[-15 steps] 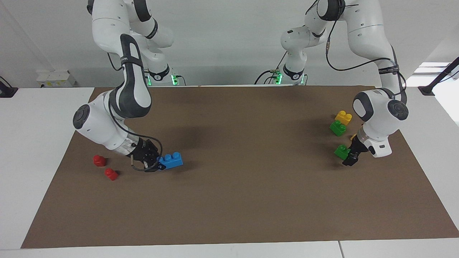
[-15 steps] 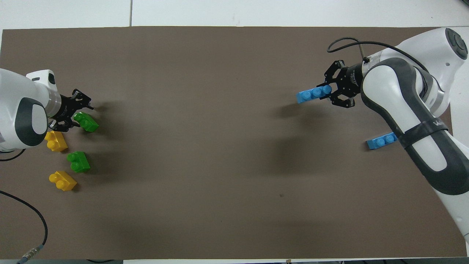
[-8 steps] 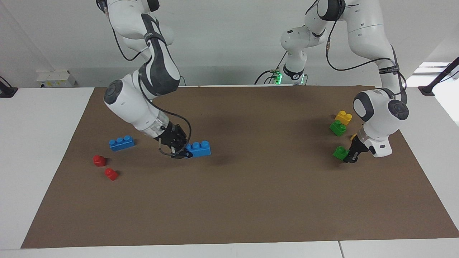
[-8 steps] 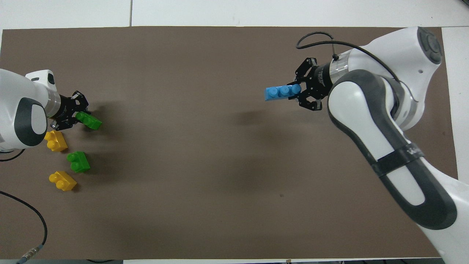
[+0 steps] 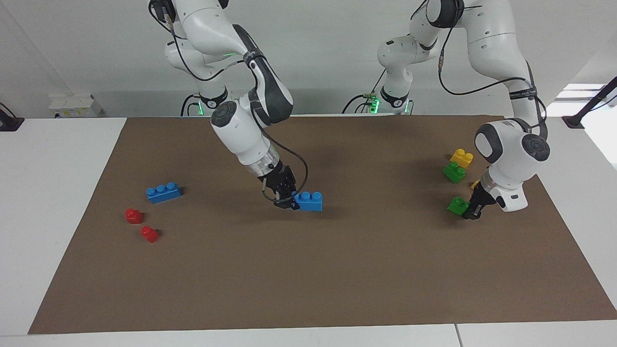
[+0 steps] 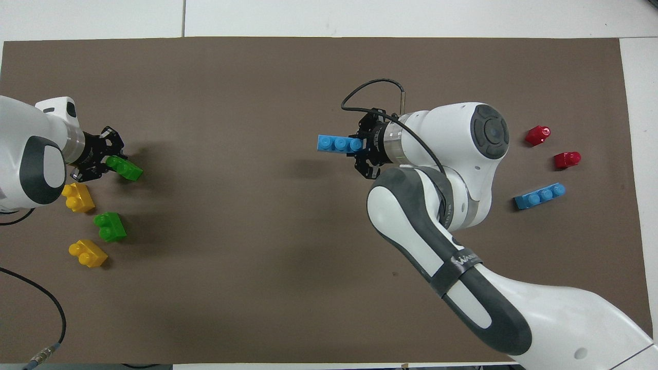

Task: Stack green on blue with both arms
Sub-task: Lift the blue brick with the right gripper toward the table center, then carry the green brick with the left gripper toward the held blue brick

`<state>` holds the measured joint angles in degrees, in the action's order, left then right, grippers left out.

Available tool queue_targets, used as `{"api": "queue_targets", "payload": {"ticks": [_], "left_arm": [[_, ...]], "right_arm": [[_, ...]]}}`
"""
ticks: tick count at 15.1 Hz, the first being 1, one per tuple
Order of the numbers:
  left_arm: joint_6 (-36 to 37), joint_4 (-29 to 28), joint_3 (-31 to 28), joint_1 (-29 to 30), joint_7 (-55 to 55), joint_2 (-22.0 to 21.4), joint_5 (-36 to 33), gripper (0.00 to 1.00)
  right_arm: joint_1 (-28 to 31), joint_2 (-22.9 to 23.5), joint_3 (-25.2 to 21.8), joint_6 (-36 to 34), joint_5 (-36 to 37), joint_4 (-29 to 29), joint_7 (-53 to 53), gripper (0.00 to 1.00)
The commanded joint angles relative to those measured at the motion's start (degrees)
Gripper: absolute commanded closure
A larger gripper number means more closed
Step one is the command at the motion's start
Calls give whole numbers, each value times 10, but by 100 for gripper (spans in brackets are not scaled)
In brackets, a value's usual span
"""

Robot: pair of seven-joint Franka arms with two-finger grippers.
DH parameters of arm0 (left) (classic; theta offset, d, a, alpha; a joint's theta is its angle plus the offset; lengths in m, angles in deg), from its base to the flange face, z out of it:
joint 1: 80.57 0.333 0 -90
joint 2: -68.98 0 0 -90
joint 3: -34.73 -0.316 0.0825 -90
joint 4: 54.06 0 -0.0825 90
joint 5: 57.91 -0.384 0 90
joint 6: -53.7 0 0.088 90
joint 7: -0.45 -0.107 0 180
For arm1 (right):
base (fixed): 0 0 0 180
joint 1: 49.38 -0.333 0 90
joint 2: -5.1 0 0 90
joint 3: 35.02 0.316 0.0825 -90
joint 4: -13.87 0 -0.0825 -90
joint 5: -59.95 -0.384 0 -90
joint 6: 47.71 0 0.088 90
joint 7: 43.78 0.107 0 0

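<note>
My right gripper (image 5: 288, 201) is shut on one end of a long blue three-stud brick (image 5: 309, 201) and holds it low over the middle of the brown mat; in the overhead view the gripper (image 6: 363, 147) and the brick (image 6: 337, 143) show too. My left gripper (image 5: 470, 210) is shut on a small green two-stud brick (image 5: 456, 206), tilted, at the mat's left-arm end; the overhead view shows this gripper (image 6: 101, 162) and brick (image 6: 125, 168) as well.
A second blue brick (image 5: 164, 192) and two red one-stud bricks (image 5: 134, 215) (image 5: 149, 234) lie at the right arm's end. A second green brick (image 5: 454, 171) and two yellow bricks (image 6: 78, 198) (image 6: 88, 253) lie near the left gripper.
The right arm has carried the blue brick from the right arm's end toward the mat's middle. The left gripper's fingers closed on the green brick and have stayed in place.
</note>
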<state>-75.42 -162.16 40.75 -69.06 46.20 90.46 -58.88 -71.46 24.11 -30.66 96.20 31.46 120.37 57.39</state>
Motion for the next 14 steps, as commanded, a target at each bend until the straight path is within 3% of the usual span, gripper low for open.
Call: {"api": "queue_targets", "payload": {"ticks": [1, 4, 8, 14], "left_arm": [[48, 9, 0, -6, 11, -29, -4, 100], [76, 9, 0, -32, 99, -64, -4, 100], [93, 9, -1, -116, 296, -96, -4, 100], [91, 17, -1, -266, 511, -101, -10, 100]], "right_arm": [[-6, 9, -2, 37, -15, 24, 3, 100], [-9, 23, 0, 52, -15, 26, 4, 100], [-23, 38, 0, 77, -19, 26, 13, 100], [-25, 43, 0, 105, -22, 44, 13, 100]]}}
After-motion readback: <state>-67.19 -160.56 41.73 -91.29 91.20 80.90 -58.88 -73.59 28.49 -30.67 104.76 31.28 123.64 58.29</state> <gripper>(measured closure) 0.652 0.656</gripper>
